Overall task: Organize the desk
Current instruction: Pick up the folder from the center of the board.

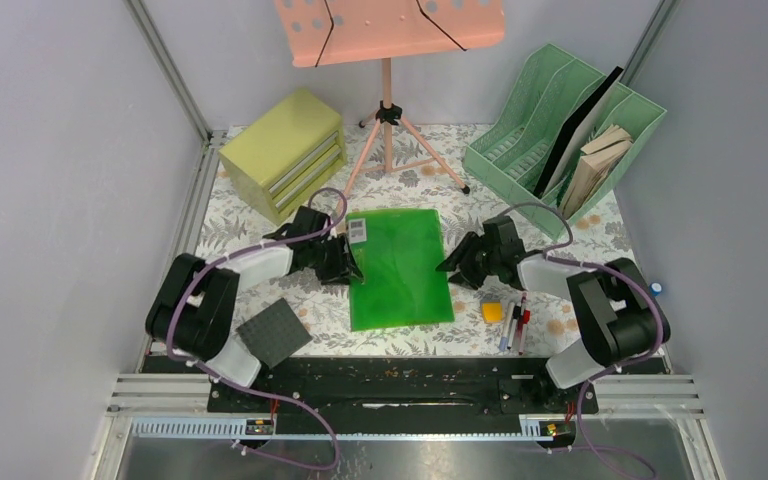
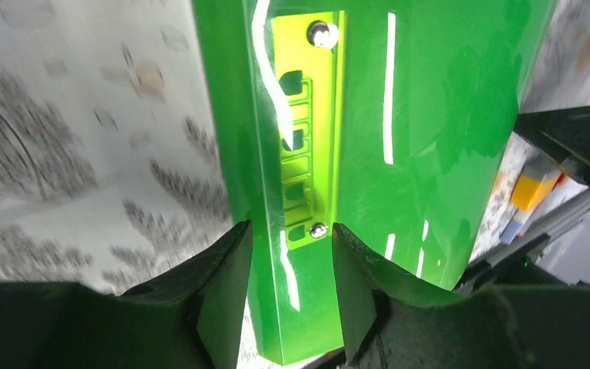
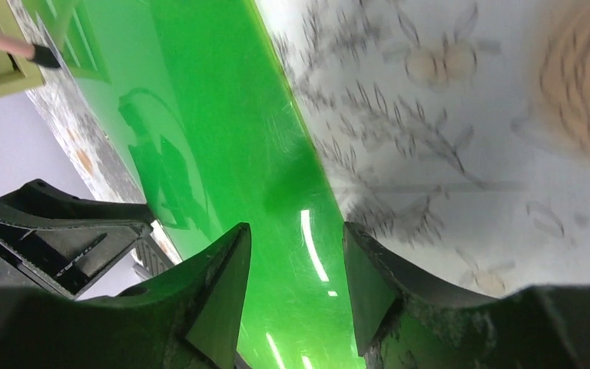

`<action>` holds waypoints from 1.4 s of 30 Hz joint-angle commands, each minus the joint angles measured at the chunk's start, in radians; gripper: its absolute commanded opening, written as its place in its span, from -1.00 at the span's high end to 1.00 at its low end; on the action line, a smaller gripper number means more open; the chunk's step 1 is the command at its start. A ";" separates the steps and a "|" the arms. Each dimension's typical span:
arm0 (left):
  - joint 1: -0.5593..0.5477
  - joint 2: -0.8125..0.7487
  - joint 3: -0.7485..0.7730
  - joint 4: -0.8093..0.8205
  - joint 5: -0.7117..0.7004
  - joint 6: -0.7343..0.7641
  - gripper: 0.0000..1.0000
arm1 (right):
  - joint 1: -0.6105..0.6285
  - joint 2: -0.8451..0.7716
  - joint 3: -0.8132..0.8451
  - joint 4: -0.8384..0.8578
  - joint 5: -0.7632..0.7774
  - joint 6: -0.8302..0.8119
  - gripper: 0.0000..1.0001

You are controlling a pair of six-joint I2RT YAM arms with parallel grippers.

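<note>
- Two grippers are flanking a green folder [image 1: 400,265] that is lying flat in the middle of the desk [image 1: 420,165], its glossy cover facing up and a small white label [image 1: 358,229] sitting at its far left corner
- The desk itself is filling the floor of the enclosure beyond both arm bases, with metal rails running along its edges
- The left gripper [image 1: 345,262] is meeting the folder's left edge; in the left wrist view the fingers are standing on either side of the spine with its riveted metal strip, and both seem to be touching green, but I cannot tell whether they are truly clamping it
- The right gripper [image 1: 450,262] is reaching the folder's right edge; in the right wrist view the jaws are straddling that edge with green filling most of the gap, and I cannot tell whether they are pinching it
- An olive-yellow drawer cabinet [image 1: 282,152] is standing at the far left corner, and a pink music stand [image 1: 390,30] is rising between it and a mint-green file rack [image 1: 560,120] holding papers at the far right
- A dark grey square pad [image 1: 275,332] is lying near the left arm's base
- Several pens [image 1: 515,325] and a small yellow block [image 1: 492,312] are lying just beside the folder's near right corner
</note>
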State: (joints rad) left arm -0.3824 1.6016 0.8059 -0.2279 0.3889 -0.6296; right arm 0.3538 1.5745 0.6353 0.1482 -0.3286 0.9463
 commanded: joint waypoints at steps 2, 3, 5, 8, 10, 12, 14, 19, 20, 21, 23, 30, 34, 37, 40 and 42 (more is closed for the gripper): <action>-0.078 -0.188 -0.111 0.054 0.151 -0.099 0.17 | 0.077 -0.108 -0.135 -0.044 -0.120 0.054 -0.09; -0.087 -0.222 -0.135 0.045 0.138 -0.104 0.17 | 0.087 -0.133 -0.154 -0.050 -0.124 0.058 -0.09; -0.099 -0.297 -0.183 0.039 0.120 -0.124 0.16 | 0.102 -0.183 -0.189 -0.063 -0.129 0.062 -0.10; -0.116 -0.404 -0.226 -0.024 0.071 -0.140 0.13 | 0.131 -0.260 -0.207 -0.134 -0.114 0.046 -0.10; -0.120 -0.459 -0.233 -0.089 0.027 -0.130 0.08 | 0.149 -0.312 -0.200 -0.237 -0.095 0.017 -0.13; -0.121 -0.505 -0.230 -0.168 -0.049 -0.118 -0.11 | 0.153 -0.369 -0.189 -0.326 -0.064 -0.013 -0.17; -0.119 -0.532 -0.219 -0.231 -0.133 -0.109 -0.38 | 0.154 -0.427 -0.171 -0.406 -0.009 -0.047 -0.24; -0.075 -0.466 -0.159 -0.308 -0.183 -0.047 -0.50 | 0.153 -0.434 -0.141 -0.445 -0.008 -0.066 -0.35; -0.063 -0.443 -0.148 -0.318 -0.180 -0.032 -0.50 | 0.154 -0.419 -0.148 -0.415 -0.038 -0.052 -0.35; -0.053 -0.421 -0.140 -0.326 -0.179 -0.021 -0.50 | 0.154 -0.408 -0.160 -0.382 -0.065 -0.025 -0.35; -0.038 -0.381 -0.124 -0.342 -0.185 -0.003 -0.50 | 0.157 -0.391 -0.203 -0.293 -0.102 0.032 -0.35; -0.034 -0.292 -0.120 -0.327 -0.151 0.004 -0.45 | 0.196 -0.283 -0.260 -0.101 -0.128 0.119 -0.35; -0.053 -0.283 -0.148 -0.293 -0.083 -0.011 -0.29 | 0.250 -0.208 -0.241 -0.043 -0.122 0.142 -0.35; -0.095 -0.305 -0.172 -0.269 -0.049 -0.042 -0.17 | 0.285 -0.155 -0.245 0.013 -0.125 0.170 -0.34; -0.151 -0.336 -0.206 -0.250 -0.033 -0.082 -0.11 | 0.322 -0.130 -0.253 0.058 -0.151 0.201 -0.33; -0.173 -0.372 -0.245 -0.230 -0.013 -0.115 -0.10 | 0.347 -0.151 -0.263 0.056 -0.150 0.213 -0.33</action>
State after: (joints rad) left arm -0.4911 1.2900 0.6231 -0.5312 0.2436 -0.6544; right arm 0.6365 1.3998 0.4061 0.1799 -0.5179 1.1271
